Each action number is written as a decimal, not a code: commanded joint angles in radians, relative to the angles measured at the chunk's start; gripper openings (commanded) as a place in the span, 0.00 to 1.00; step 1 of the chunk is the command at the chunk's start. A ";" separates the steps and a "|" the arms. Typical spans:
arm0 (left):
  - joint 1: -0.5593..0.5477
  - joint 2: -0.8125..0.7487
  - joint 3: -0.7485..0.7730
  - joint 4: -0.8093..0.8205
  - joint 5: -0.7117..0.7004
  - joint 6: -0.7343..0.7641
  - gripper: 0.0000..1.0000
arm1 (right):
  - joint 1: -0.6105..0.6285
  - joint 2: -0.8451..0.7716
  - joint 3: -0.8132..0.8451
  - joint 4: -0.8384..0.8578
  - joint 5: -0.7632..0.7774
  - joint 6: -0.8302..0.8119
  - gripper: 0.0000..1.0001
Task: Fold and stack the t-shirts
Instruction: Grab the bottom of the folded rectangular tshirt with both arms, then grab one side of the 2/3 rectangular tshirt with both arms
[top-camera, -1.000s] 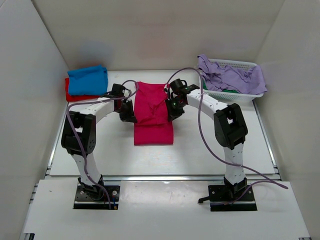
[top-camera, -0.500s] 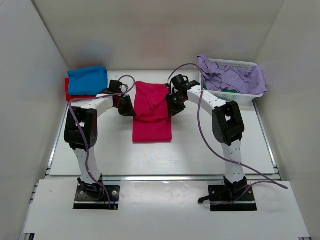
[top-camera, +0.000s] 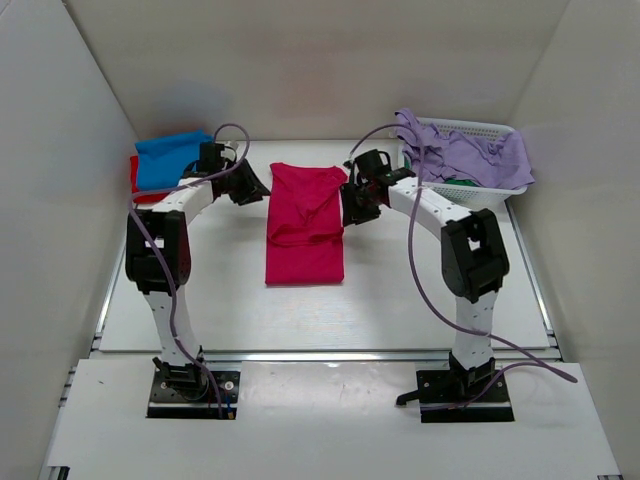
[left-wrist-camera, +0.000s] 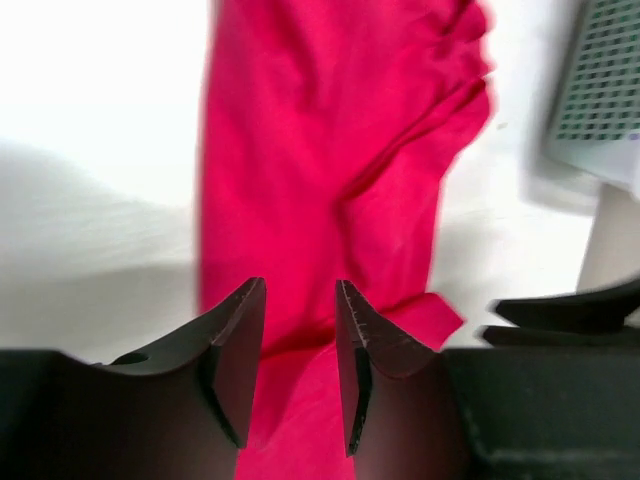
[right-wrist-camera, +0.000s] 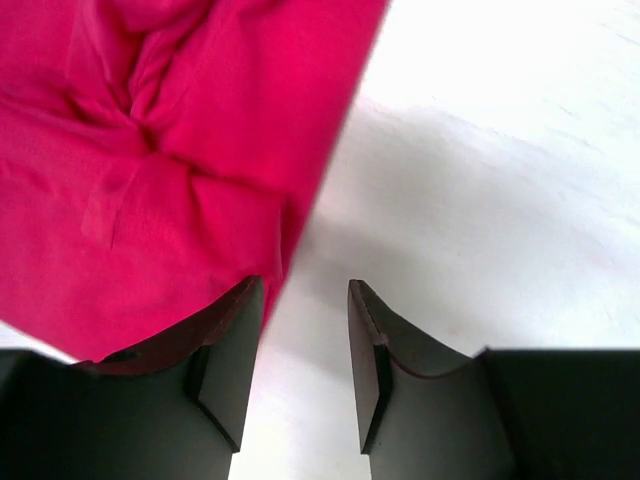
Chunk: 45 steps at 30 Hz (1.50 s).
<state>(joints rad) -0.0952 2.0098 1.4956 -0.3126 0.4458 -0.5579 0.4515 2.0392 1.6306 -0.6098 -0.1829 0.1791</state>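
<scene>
Left gripper (left-wrist-camera: 300, 295): we see its two fingers partly apart and pinching nothing. Pink cloth shows through the gap from below.
Right gripper (right-wrist-camera: 305, 290): we see it partly open too, and it holds nothing. Bare white table (top-camera: 400, 290) shows between its fingers.
Crimson-pink t-shirt (top-camera: 305, 225): it lies on the table between our two grippers, folded into a long narrow strip that runs from far to near. Its far end is rumpled and its near end is smoother.
Shirt from the left gripper: the far corner sits just to this gripper's right, and the strip stretches away ahead of the fingers in the wrist view.
Shirt from the right gripper: the cloth's edge passes just by one finger, and the other finger stands over the table.
Blue t-shirt (top-camera: 170, 158): folded, to the left of the left gripper and near it, resting on the red t-shirt (top-camera: 135, 180).
Red t-shirt: only its edge peeks out beneath the blue one.
Basket (top-camera: 480, 127): white, to the right of the right gripper and a little farther back.
Purple clothes (top-camera: 470, 155): heaped in the basket and spilling over its rim.
</scene>
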 joint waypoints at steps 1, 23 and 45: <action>0.019 -0.078 -0.060 -0.038 0.030 0.042 0.44 | -0.020 -0.144 -0.057 0.097 -0.001 0.020 0.36; -0.195 -0.597 -0.687 -0.168 -0.180 0.078 0.53 | 0.170 -0.387 -0.548 0.197 -0.026 0.263 0.41; -0.281 -0.488 -0.753 -0.022 -0.349 -0.022 0.53 | 0.240 -0.220 -0.457 0.159 0.132 0.347 0.42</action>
<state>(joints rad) -0.3595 1.5242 0.7639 -0.3725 0.1371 -0.5583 0.6727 1.7859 1.1347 -0.4271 -0.1200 0.5045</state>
